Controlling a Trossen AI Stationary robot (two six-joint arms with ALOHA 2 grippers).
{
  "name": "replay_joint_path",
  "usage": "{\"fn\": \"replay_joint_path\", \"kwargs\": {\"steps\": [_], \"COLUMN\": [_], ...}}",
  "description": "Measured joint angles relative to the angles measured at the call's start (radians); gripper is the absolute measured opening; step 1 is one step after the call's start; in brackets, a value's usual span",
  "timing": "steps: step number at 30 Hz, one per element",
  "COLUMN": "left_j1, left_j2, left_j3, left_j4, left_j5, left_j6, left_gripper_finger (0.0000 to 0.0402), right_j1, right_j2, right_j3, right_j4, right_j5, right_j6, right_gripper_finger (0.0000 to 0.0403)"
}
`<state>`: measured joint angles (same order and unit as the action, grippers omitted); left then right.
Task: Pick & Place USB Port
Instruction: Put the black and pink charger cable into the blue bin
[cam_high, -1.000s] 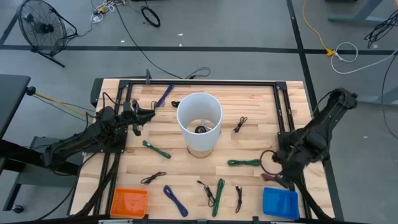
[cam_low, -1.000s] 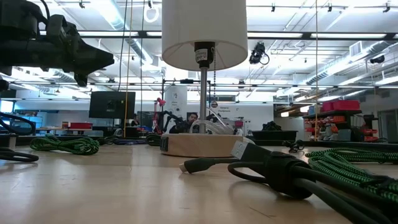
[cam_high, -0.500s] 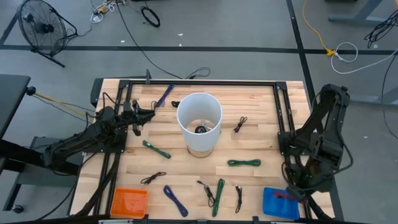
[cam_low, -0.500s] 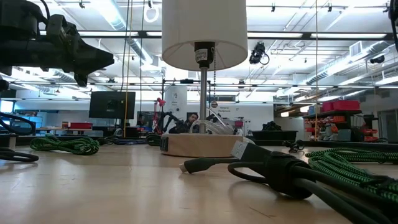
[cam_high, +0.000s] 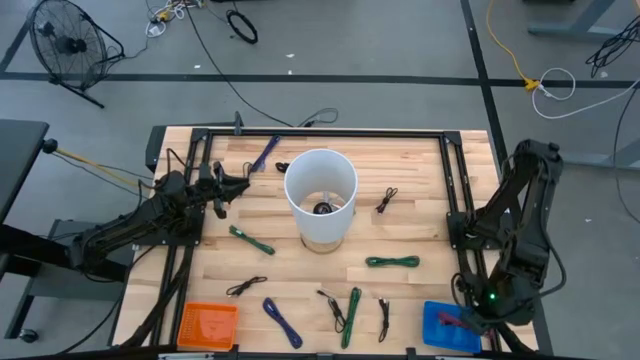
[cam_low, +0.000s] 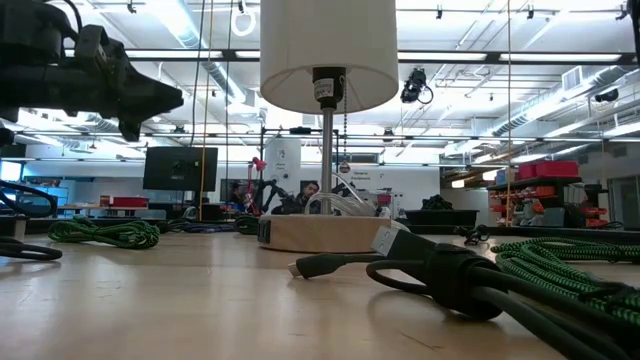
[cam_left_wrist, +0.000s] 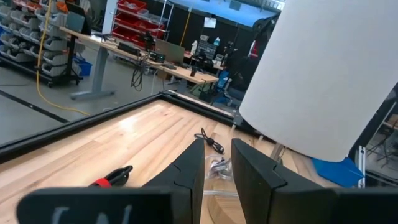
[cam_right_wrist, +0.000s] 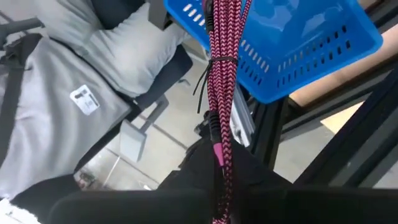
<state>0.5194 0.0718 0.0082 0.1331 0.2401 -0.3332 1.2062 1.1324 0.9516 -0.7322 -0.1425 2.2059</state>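
A red-and-black braided USB cable (cam_right_wrist: 225, 37), coiled into a tied bundle, is held by my right gripper (cam_right_wrist: 219, 167), which is shut on it. It hangs over the blue bin (cam_right_wrist: 292, 43) at the table's near right corner. From above, the gripper (cam_high: 462, 318) and the red cable (cam_high: 450, 320) show over the bin (cam_high: 432, 330). My left gripper (cam_left_wrist: 216, 167) waits level at the table's left, pointing at the lamp, fingers apart with nothing between them. My right gripper pinches the cable bundle between its two fingers at one end (cam_right_wrist: 217, 146), below the black tie (cam_right_wrist: 214, 62). The fingers slant down from above and lie along the bundle. The bundle reaches out past the fingertips over the blue bin; whether it touches the bin I cannot tell.
A lamp with a white shade (cam_high: 320, 190) stands mid-table. Green cables (cam_high: 392, 262) (cam_high: 250, 240), blue cables (cam_high: 282, 322) and small black cables (cam_high: 386, 200) lie scattered on the wood. An orange bin (cam_high: 208, 325) sits at the near left corner. A black frame (cam_high: 320, 133) rims the table.
My right gripper has swung toward the table's near edge with the red cable, from beside the green cable at mid-right to over the blue bin. It has also rolled at the wrist. It has stayed shut.
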Motion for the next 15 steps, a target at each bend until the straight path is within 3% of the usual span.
{"fn": "replay_joint_path", "kwargs": {"steps": [15], "left_j1": [0.0], "left_j2": [0.0], "left_j3": [0.0], "left_j4": [-0.054], "left_j5": [0.0], "left_j6": [-0.025], "left_gripper_finger": [0.0083], "right_j1": [0.023], "right_j2": [0.082], "right_j3": [0.0], "right_j4": [0.028], "right_j5": [0.049], "right_j6": [-0.016], "right_gripper_finger": [0.0012]}}
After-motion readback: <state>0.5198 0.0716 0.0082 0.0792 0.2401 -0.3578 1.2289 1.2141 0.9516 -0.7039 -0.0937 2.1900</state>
